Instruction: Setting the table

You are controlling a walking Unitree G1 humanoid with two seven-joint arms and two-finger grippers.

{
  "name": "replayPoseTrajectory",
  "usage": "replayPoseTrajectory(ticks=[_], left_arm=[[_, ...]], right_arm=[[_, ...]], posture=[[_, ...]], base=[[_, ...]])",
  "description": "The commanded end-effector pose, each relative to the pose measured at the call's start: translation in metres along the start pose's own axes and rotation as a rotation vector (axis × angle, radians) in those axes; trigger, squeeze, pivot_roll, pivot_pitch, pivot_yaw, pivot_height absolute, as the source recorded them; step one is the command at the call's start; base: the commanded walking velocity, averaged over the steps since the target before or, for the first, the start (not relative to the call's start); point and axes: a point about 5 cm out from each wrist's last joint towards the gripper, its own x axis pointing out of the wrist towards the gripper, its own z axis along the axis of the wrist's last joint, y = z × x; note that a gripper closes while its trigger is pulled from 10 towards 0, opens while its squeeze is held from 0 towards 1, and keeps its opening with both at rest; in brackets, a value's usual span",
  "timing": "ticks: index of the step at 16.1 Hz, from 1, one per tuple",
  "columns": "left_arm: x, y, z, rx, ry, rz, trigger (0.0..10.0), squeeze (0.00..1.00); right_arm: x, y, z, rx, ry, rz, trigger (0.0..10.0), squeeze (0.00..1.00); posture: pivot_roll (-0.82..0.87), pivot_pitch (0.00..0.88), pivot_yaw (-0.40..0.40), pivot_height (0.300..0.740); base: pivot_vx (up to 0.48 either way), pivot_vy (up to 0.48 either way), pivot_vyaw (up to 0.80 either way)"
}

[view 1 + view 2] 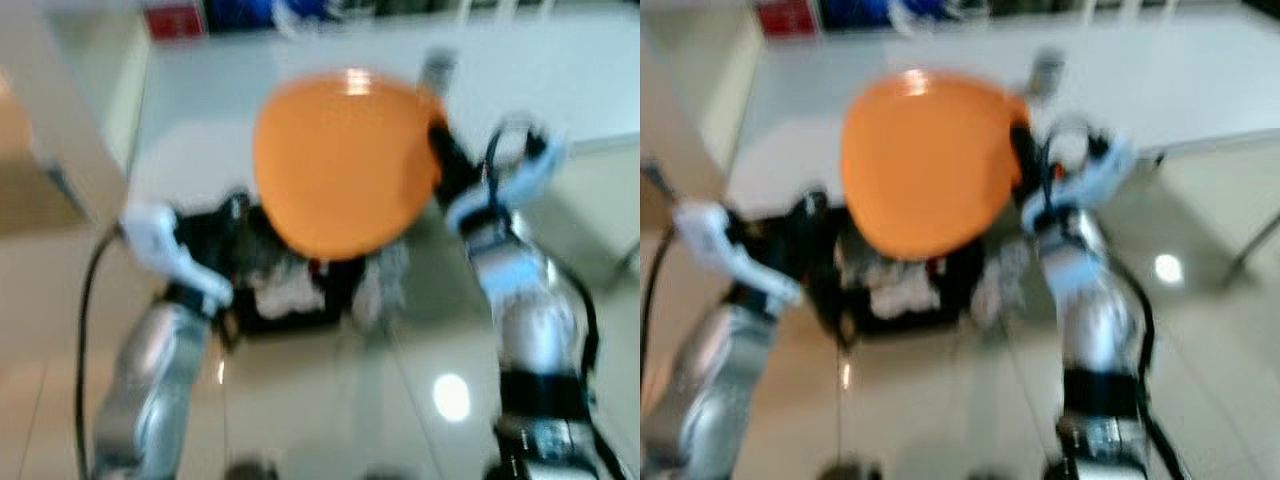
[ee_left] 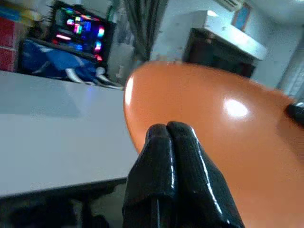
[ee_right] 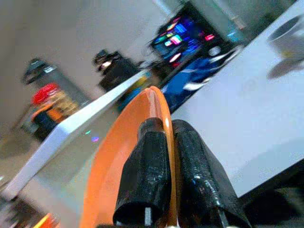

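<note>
The right gripper (image 3: pixel 164 166) is pinching the rim of the orange plate (image 1: pixel 345 165), its fingers clamped either side, carrying it up over the white surface's (image 1: pixel 560 70) near edge, presumably to set down. The left gripper's (image 2: pixel 168 142) fingers are pressed together, empty, beside the plate.

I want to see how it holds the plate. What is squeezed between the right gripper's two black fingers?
The orange plate's rim. In the right wrist view, the right gripper pinches its thin edge from both sides.
</note>
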Motion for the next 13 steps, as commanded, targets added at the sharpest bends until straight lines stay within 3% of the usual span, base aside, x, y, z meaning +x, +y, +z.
replayPoseTrajectory(ticks=[1,9,13], left_arm=[[-0.001,0.004,0.005,0.026,-0.01,0.012,10.0,0.0],[0.001,0.001,0.007,0.025,-0.017,-0.004,10.0,0.0],[0.001,-0.001,0.008,0.024,-0.02,-0.01,10.0,0.0]], right_arm=[[0.006,0.011,0.004,0.001,-0.032,0.035,10.0,0.0],[0.012,0.01,0.002,0.018,-0.043,-0.001,10.0,0.0],[0.019,-0.005,0.0,0.02,-0.047,-0.101,10.0,0.0]], posture=[[-0.08,0.104,0.004,0.74],[-0.08,0.109,0.004,0.74],[-0.08,0.112,0.004,0.74]], base=[[0.48,0.0,0.0],[0.48,0.0,0.0],[0.48,0.0,0.0]])
